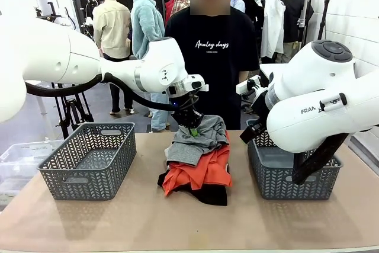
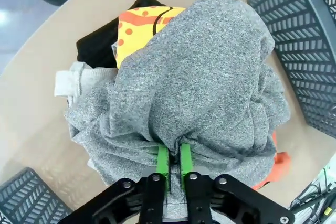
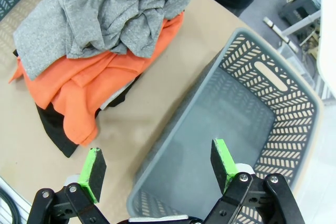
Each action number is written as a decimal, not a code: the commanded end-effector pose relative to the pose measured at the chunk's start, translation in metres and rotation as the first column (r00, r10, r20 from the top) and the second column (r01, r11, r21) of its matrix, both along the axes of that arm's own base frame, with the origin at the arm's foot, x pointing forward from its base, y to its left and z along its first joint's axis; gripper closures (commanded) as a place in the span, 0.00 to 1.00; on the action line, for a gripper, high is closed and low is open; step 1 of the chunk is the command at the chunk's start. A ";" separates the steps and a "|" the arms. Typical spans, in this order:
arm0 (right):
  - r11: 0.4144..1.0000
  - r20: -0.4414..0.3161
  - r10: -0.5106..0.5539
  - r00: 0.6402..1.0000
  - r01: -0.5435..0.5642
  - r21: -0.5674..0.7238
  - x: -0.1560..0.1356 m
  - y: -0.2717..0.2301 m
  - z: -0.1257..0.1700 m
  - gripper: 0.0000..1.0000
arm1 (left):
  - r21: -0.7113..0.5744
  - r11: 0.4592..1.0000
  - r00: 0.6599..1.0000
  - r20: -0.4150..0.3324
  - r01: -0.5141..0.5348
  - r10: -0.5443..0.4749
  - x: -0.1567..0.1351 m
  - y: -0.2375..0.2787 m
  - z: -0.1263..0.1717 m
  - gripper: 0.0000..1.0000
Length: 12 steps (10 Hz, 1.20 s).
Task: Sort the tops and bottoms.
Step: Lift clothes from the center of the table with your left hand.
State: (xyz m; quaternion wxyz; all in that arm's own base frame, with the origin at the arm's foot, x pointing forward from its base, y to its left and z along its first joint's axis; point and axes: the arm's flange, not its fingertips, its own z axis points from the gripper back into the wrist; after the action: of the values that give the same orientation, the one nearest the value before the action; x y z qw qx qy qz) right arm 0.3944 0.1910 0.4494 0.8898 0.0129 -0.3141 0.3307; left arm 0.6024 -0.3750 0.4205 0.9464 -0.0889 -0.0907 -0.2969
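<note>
left hand (image 2: pixel 174 157) clamped on a fold of the dark grey T-shirt (image 2: pixel 210 77), green pads nearly together with cloth pinched between them; T-shirt lies on top of the pile at mid table (image 1: pixel 177 223); under it the orange-red shirt (image 1: pixel 201 173), its yellow-and-black print visible in the left wrist view; light grey sweatshirt (image 2: pixel 71 80) peeks out at the pile's side; black bottoms (image 1: pixel 204 195) lowest, flat on the table; right hand (image 3: pixel 157 163) has its fingers wide apart, above the near wall of the right basket (image 3: pixel 294 129); left basket (image 1: pixel 83 179) stands on the pile's other side; both baskets apart from the pile; person (image 1: pixel 213 51) stands at the far side
</note>
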 end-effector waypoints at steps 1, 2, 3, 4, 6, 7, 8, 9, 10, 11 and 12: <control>1.000 0.005 -0.001 1.000 0.001 0.005 0.001 -0.001 0.000 0.00 | 0.008 1.000 0.999 -0.036 -0.025 0.026 -0.007 0.005 0.004 1.00; 1.000 0.005 -0.001 1.000 0.001 0.005 0.001 -0.001 0.000 0.00 | 0.026 0.998 0.998 0.006 -0.057 0.057 -0.017 0.008 0.017 1.00; 1.000 0.005 -0.001 1.000 0.001 0.005 0.001 -0.001 0.000 0.00 | 0.006 0.999 0.997 0.058 -0.052 0.052 -0.028 0.018 0.048 1.00; 1.000 0.005 -0.001 1.000 0.001 0.005 0.001 -0.001 0.000 0.00 | -0.007 0.998 0.992 0.116 -0.057 0.057 -0.036 0.032 0.087 1.00; 1.000 0.005 -0.001 1.000 0.001 0.005 0.001 -0.001 0.000 0.00 | -0.018 0.999 0.973 0.225 -0.050 0.053 -0.058 0.054 0.175 1.00; 1.000 0.005 -0.001 1.000 0.001 0.005 0.001 -0.001 0.000 0.00 | -0.014 0.998 0.943 0.329 -0.058 0.059 -0.076 0.062 0.217 1.00; 1.000 0.005 -0.001 1.000 0.001 0.005 0.001 -0.001 0.000 0.00 | -0.002 0.998 0.911 0.409 -0.063 0.059 -0.090 0.064 0.242 1.00; 1.000 0.005 -0.001 1.000 0.001 0.005 0.001 -0.001 0.000 0.00 | 0.002 1.000 0.890 0.455 -0.031 0.027 -0.104 0.062 0.257 1.00; 1.000 0.005 -0.001 1.000 0.001 0.005 0.001 -0.001 0.000 0.00 | 0.001 1.000 0.882 0.471 0.016 -0.014 -0.115 0.061 0.266 1.00; 1.000 0.005 -0.001 1.000 0.001 0.005 0.001 -0.001 0.000 0.00 | -0.004 0.999 0.869 0.494 0.036 -0.030 -0.123 0.066 0.271 1.00; 1.000 0.005 -0.001 1.000 0.001 0.005 0.001 -0.001 0.000 0.00 | -0.014 1.000 0.898 0.440 -0.013 0.018 -0.109 0.061 0.290 1.00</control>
State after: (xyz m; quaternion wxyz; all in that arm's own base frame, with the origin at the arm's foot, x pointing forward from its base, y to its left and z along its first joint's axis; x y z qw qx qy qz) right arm 0.3947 0.1908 0.4497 0.8898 0.0127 -0.3144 0.3304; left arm 0.4821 -0.3187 0.7125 0.8957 -0.0223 -0.3148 -0.3132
